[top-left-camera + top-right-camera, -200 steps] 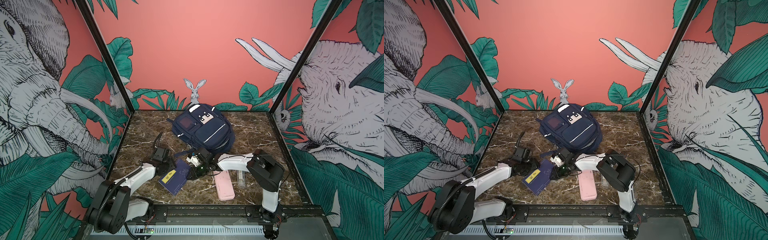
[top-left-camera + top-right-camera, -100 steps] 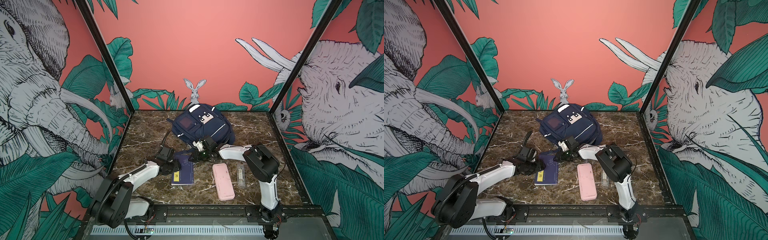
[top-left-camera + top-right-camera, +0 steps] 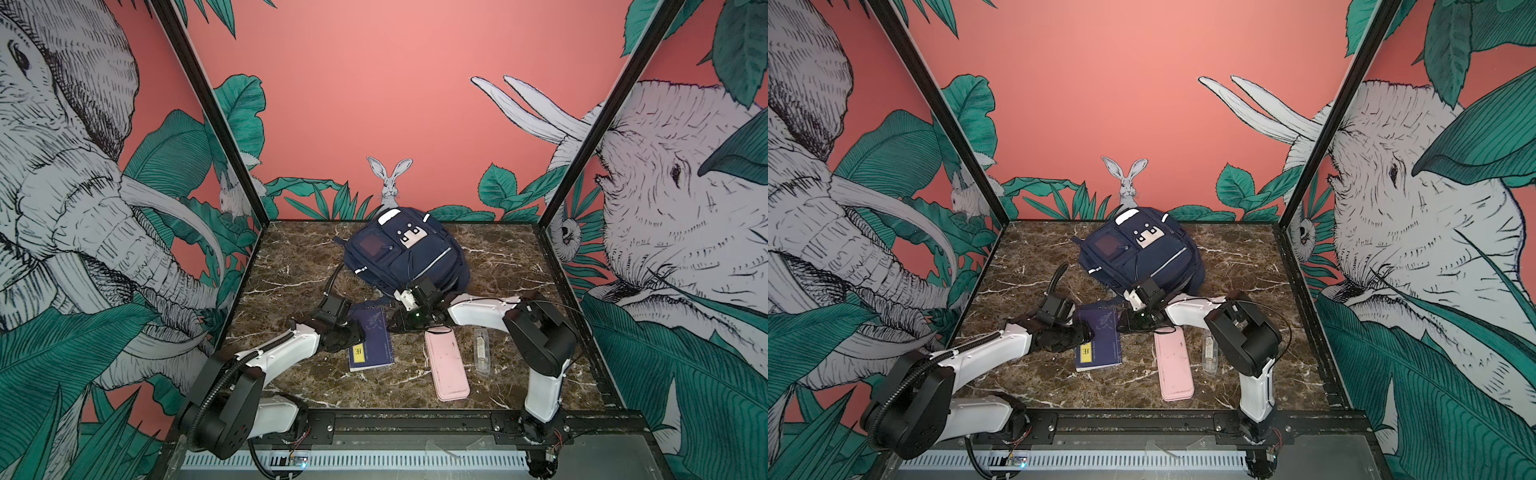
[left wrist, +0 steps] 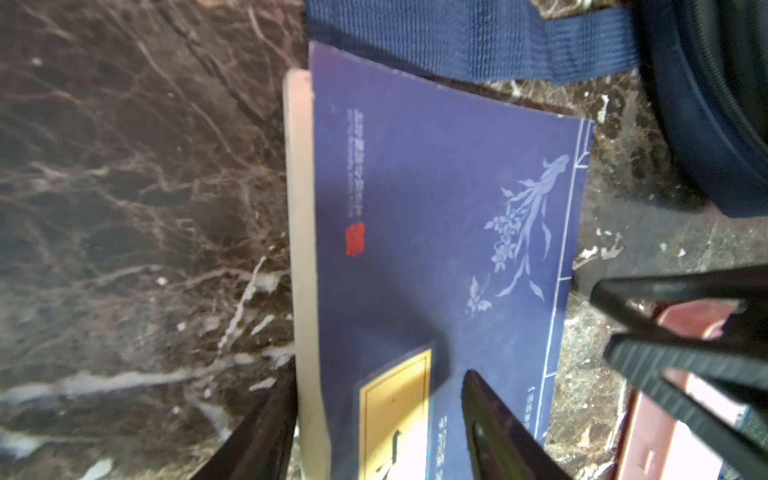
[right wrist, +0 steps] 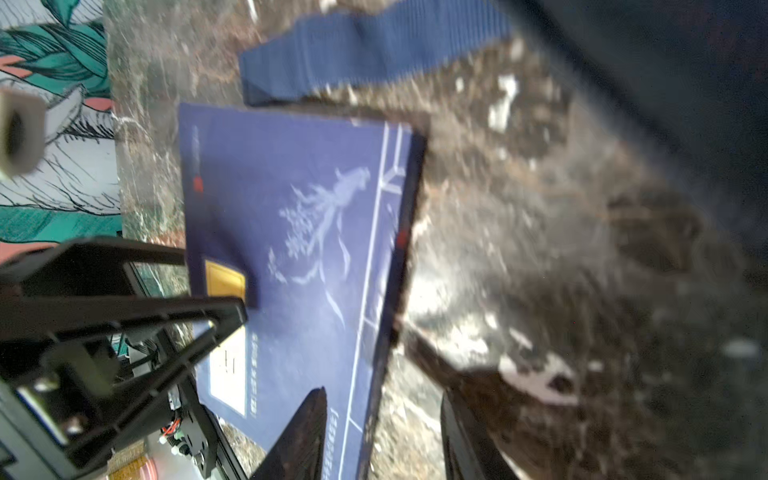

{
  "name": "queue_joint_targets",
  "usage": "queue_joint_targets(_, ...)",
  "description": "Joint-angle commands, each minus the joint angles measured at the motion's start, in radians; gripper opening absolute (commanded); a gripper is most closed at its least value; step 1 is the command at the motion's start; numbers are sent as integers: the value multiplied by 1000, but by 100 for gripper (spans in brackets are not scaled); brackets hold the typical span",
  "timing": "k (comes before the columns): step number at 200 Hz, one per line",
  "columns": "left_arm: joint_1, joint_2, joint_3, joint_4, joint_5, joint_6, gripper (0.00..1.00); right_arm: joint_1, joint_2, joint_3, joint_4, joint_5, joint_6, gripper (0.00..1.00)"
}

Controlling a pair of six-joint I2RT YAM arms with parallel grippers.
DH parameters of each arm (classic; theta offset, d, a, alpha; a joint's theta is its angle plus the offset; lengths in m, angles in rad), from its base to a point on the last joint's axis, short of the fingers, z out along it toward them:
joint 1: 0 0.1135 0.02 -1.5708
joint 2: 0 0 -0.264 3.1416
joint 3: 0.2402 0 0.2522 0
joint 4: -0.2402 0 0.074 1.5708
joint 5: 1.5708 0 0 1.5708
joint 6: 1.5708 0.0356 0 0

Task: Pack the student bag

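Note:
The student bag [image 3: 405,253] [image 3: 1140,253] lies at the back middle of the marble table, front pockets up, with one blue strap [image 4: 478,37] [image 5: 374,54] trailing forward. A flat navy book [image 3: 372,340] [image 3: 1100,338] with a yellow label lies just in front of it, its far edge at the strap. My left gripper [image 3: 353,332] [image 4: 380,376] is open astride the book's page edge, one finger on the table and one over the cover. My right gripper [image 3: 395,324] [image 5: 382,395] is open astride the opposite, bound edge.
A pink pencil case [image 3: 446,363] [image 3: 1173,363] lies right of the book. A small clear case [image 3: 481,351] [image 3: 1210,353] lies beside it, close to the right arm. Printed walls with black posts close in the table on three sides.
The book has swung from a diagonal to straight and slid back toward the bag. Only my right gripper moved back with it, and both stay at its two side edges.

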Motion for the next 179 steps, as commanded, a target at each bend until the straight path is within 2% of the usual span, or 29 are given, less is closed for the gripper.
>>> queue_joint_targets(1,-6,1,-47,-131,-16,-8,64,19,-16,-40,61,6,32,44)
queue_joint_targets(93,-5,-11,-67,-95,43,-14,53,51,58,-24,161,-31,110,44)
queue_joint_targets(179,-6,17,-91,-27,91,-38,27,51,44,-36,204,-45,142,44)
